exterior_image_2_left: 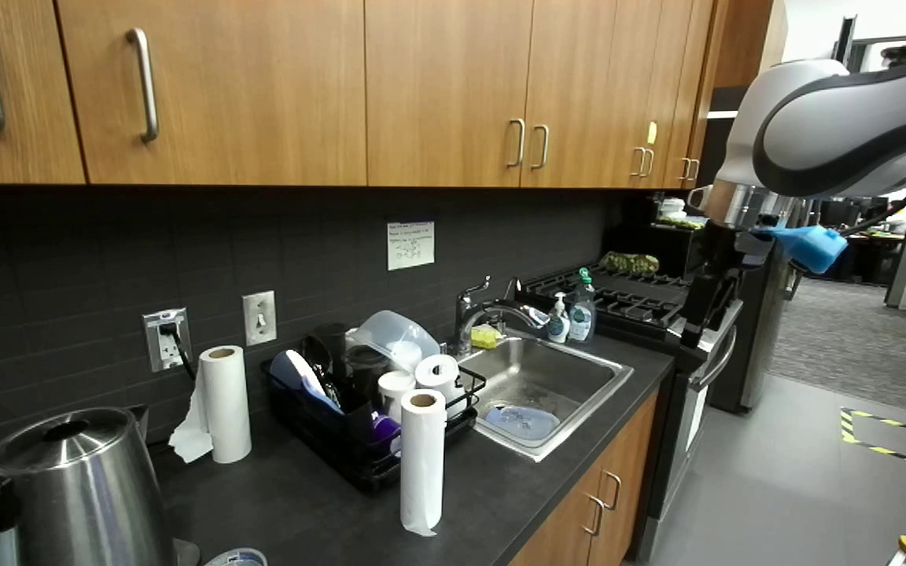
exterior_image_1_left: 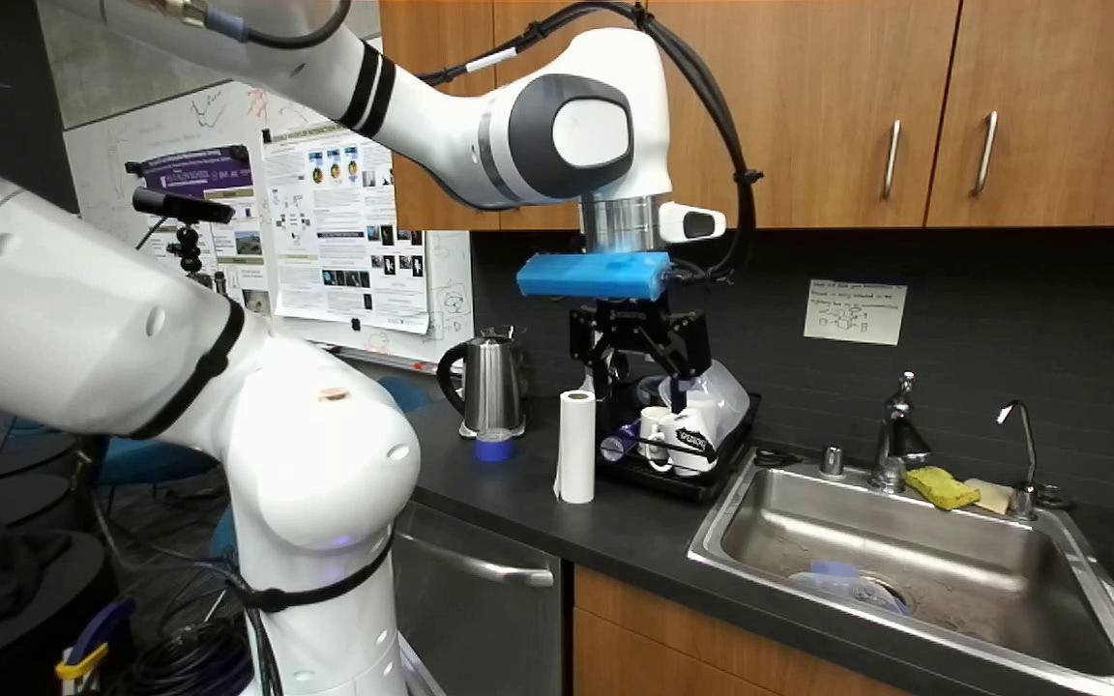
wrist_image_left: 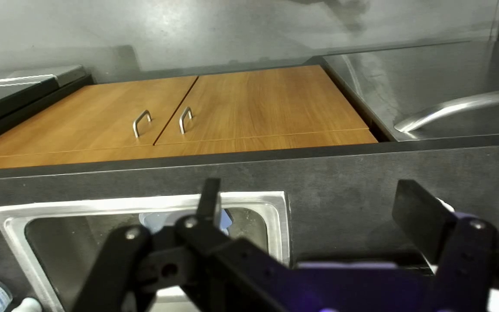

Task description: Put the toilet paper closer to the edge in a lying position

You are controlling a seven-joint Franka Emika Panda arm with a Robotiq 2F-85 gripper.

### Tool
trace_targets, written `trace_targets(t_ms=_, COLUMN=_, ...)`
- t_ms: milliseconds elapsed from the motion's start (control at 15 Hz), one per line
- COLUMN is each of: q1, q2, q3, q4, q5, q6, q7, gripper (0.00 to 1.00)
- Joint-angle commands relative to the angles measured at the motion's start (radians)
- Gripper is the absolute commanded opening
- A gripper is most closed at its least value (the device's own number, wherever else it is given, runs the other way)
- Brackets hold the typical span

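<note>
While the toilet paper stands upright on the surface [exterior_image_2_left: 288, 507] near the edge [exterior_image_2_left: 583, 472], a second roll [exterior_image_2_left: 229, 417] is back by the wall, so two tall ones; can't tell if the white cylinder [exterior_image_2_left: 447, 381] in the rack [exterior_image_2_left: 355, 460] makes three. One steel jug [exterior_image_2_left: 75, 487], bottom cropped in an exterior view. One pincer [exterior_image_1_left: 640, 394], spread wide, hiding part of the sink [wrist_image_left: 102, 205] in the wrist view.

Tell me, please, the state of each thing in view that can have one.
Gripper: open, holding nothing
Front paper roll: standing upright
Back paper roll: standing upright, sheet hanging loose
Kettle: standing upright
Upper cupboards: shut
Lower cupboards: shut
Dish rack: loaded
Tap: no water running
Plug: plugged in
</note>
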Motion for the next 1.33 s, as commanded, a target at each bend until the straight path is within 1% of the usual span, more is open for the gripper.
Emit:
trace_targets(t_ms=0, q1=0.000, q2=0.000, q3=0.001, q4=0.002, q5=0.001, q6=-0.003, q7=0.000, gripper=1.00)
trace_targets(t_ms=467, q1=0.000, q2=0.000, q3=0.001, q4=0.002, q5=0.001, q6=-0.003, q7=0.000, gripper=1.00)
trace_targets(t_ms=533, q1=-0.031, q2=-0.013, q3=-0.041, q4=0.002, q5=-0.022, q6=-0.006, q7=-0.037, gripper=1.00)
trace_targets(t_ms=733, q1=-0.051, q2=-0.017, q3=-0.043, q4=0.010, q5=-0.033, q6=0.016, q7=-0.015, gripper=1.00)
trace_targets(t_ms=867, q1=-0.040, q2=0.000, q3=-0.038, q4=0.040, q5=-0.020, q6=0.024, q7=-0.010, gripper=1.00)
trace_targets(t_ms=1000, q1=-0.018, q2=0.021, q3=-0.011, q4=0.068, q5=-0.023, q6=0.035, q7=-0.009, gripper=1.00)
trace_targets(t_ms=1200, q1=0.018, q2=0.037, q3=0.012, q4=0.093, q5=-0.027, q6=0.041, q7=-0.030, gripper=1.00)
trace_targets(t_ms=1267, q1=0.022, q2=0.030, q3=0.010, q4=0.083, q5=-0.034, q6=0.046, q7=-0.044, gripper=1.00)
